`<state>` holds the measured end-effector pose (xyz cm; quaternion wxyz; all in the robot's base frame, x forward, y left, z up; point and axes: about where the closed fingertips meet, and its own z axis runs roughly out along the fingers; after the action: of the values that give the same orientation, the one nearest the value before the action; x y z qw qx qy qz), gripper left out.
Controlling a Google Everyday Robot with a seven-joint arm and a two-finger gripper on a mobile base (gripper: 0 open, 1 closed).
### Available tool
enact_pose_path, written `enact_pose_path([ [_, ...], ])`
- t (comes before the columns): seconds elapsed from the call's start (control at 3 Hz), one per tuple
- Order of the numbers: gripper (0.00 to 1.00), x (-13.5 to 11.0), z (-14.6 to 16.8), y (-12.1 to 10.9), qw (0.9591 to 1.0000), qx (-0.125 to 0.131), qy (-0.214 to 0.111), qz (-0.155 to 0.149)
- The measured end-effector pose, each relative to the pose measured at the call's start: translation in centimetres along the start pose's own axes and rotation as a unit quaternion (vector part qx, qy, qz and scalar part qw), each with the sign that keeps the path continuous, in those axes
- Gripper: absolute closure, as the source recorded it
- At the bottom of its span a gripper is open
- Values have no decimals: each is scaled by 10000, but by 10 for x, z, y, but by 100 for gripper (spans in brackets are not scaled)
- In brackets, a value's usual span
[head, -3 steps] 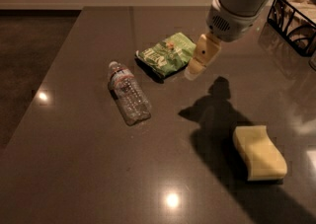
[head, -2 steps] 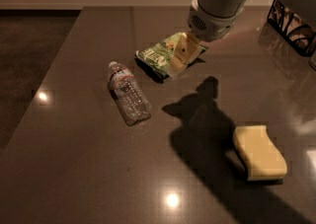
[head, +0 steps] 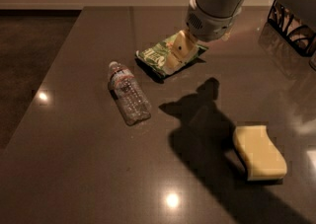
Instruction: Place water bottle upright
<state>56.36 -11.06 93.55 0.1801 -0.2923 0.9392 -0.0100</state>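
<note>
The water bottle is a small clear ribbed bottle with a white cap and a red-marked label near the neck. It lies on its side on the dark table, cap pointing to the far left. My gripper hangs above the table to the right of the bottle and further back, in front of a green bag. It is apart from the bottle and holds nothing that I can see.
A green snack bag lies just behind and under the gripper. A yellow sponge lies at the front right. A black wire basket stands at the far right edge. The table's left edge runs diagonally past the bottle.
My gripper and arm have moved left and a little nearer, from the right of the green bag to in front of it. The bottle, bag and sponge have not moved.
</note>
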Motion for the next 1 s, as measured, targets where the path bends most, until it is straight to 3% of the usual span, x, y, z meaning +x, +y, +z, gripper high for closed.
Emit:
enact_pose_path([
  [0.33, 0, 1, 0, 6, 9993, -262, 217, 169],
  [1.0, 0, -14, 2, 53, 9948, -761, 333, 594],
])
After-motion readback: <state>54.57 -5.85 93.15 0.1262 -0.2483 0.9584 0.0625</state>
